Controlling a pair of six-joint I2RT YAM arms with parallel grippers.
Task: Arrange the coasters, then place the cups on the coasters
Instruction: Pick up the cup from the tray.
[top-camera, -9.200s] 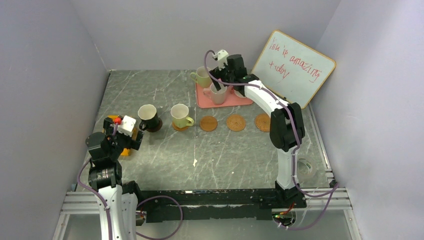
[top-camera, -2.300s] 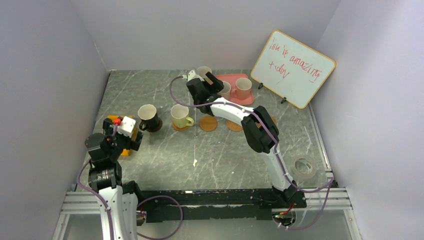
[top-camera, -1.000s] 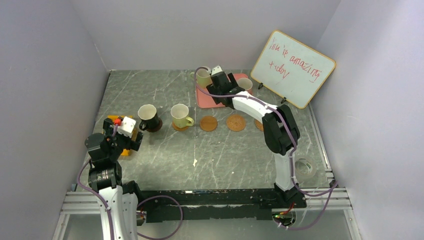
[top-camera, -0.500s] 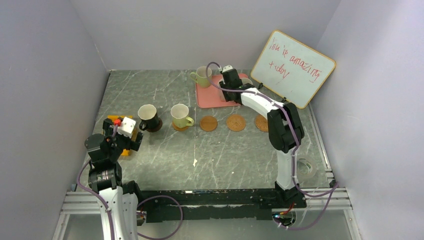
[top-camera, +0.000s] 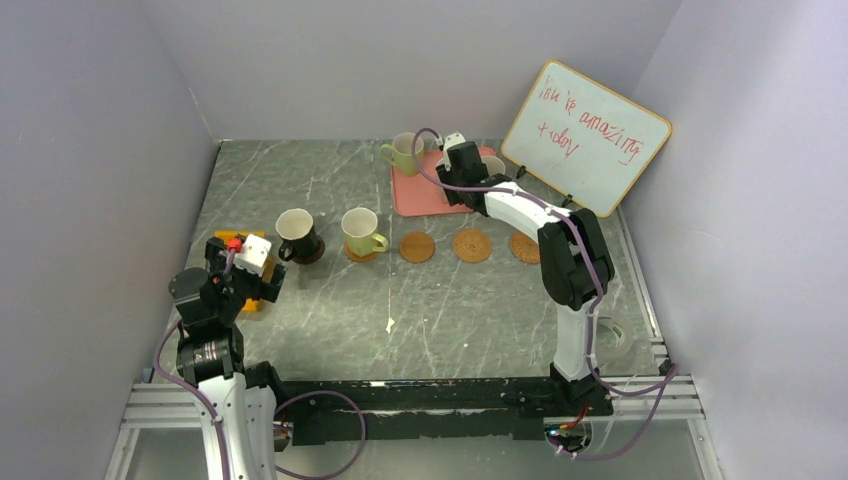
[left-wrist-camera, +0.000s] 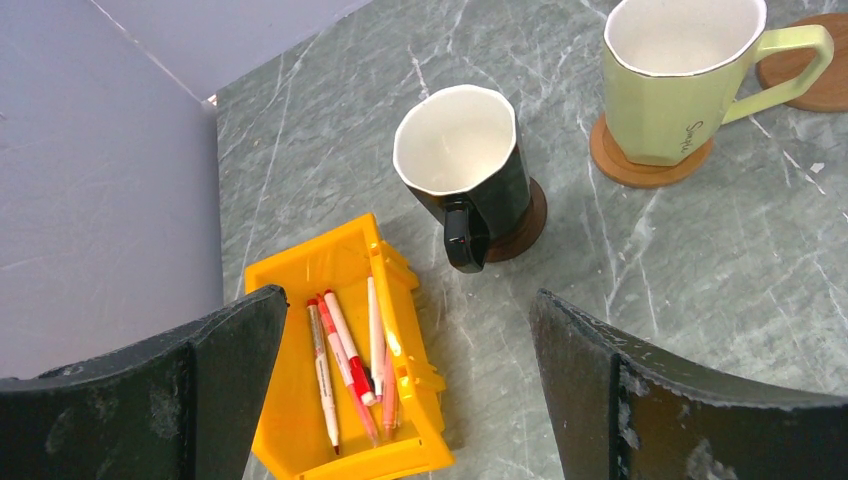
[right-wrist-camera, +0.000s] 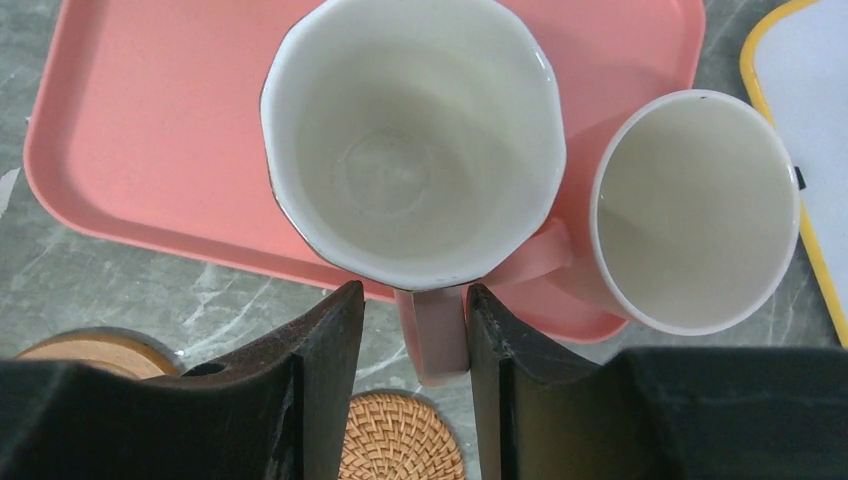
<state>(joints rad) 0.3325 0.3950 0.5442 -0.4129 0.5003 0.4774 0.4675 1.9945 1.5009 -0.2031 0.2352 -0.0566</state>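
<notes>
Pink cup (right-wrist-camera: 412, 140) is not yet pinched by the right gripper (right-wrist-camera: 412, 308).

The right hand (right-wrist-camera: 415, 300), spread wide a second ago, has drawn its fingers in on either side of the handle of a pink cup (right-wrist-camera: 415, 150) on the tray (right-wrist-camera: 150, 130). Two seconds back it reached left, beside the green cup (top-camera: 403, 152), and has since swung back right.

Plain lilac walls (top-camera: 400, 60) enclose a grey marbled tabletop (top-camera: 450, 310); a whiteboard (top-camera: 590, 135) leans right
</notes>
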